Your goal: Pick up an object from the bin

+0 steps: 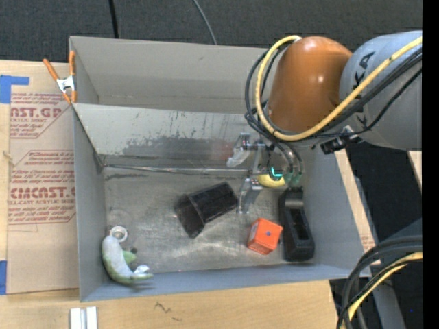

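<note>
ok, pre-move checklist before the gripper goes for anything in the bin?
1. Gripper open: ok, fingers spread with nothing between them.
2. Nearest candidate: ok, black cup lies on its side mid-floor, just to the view's left of the lower finger.
3. Fingers round the cup: not ok, it lies beside the gripper, not between the fingers.
4. Lower finger clear of the cup's end: cannot tell, they look very close.
5. Neighbours apart from the cup: ok, orange cube and black block lie nearer the right wall, green-and-white toy in the near left corner.
6. Height above the bin floor: cannot tell.
</note>
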Robot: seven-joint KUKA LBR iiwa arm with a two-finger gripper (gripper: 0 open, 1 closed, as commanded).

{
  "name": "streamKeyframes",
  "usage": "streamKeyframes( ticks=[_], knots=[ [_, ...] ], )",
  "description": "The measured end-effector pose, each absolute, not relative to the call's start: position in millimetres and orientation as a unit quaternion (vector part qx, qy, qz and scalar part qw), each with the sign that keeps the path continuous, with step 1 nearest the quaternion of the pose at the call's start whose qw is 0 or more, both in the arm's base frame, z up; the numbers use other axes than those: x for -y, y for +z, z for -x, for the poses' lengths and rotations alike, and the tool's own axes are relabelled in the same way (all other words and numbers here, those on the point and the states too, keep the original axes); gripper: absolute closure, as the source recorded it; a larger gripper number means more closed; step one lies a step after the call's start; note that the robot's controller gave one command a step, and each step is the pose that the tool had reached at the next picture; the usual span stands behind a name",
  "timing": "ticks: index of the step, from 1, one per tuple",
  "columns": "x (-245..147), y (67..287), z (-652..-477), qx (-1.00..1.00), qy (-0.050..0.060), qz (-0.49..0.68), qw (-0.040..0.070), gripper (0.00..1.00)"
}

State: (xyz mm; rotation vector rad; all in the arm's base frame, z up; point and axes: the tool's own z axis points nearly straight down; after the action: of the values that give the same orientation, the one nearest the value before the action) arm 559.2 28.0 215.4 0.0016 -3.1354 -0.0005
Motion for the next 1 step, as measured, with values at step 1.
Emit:
streamKeyframes(
  ticks=[1],
  knots=[
    [-27.9,220.0,-560.8,1.000,0.000,0.000,-0.001,1.00]
  ],
)
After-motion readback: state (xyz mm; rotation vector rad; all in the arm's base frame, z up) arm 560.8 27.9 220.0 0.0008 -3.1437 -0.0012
